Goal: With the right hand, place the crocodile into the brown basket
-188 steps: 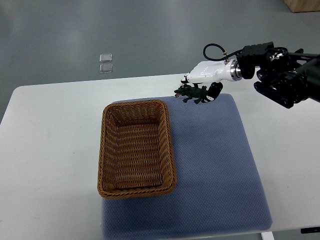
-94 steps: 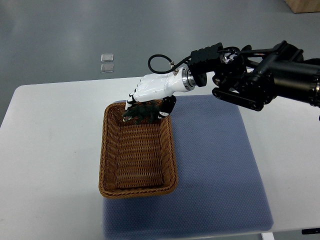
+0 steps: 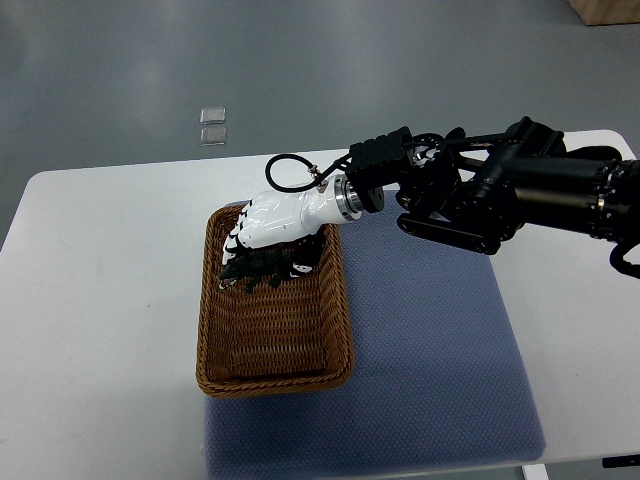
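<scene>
While gripping the knobbly crocodile (image 3: 258,268), the right robot hand (image 3: 270,222) overhangs the woven basket (image 3: 274,340).

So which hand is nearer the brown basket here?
Right. The right hand is over the brown basket, at its far end, holding the crocodile; left hand not in view.

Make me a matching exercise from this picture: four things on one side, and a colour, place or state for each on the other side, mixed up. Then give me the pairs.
Things:
1. crocodile
2. brown basket
3. mat
4. right hand

Descriptions:
A. blue, spread flat under the basket
B. white, reaching over the basket's far end
C. dark green, gripped by the hand
D. woven, sitting on the mat's left part

Pairs: 1-C, 2-D, 3-A, 4-B
</scene>
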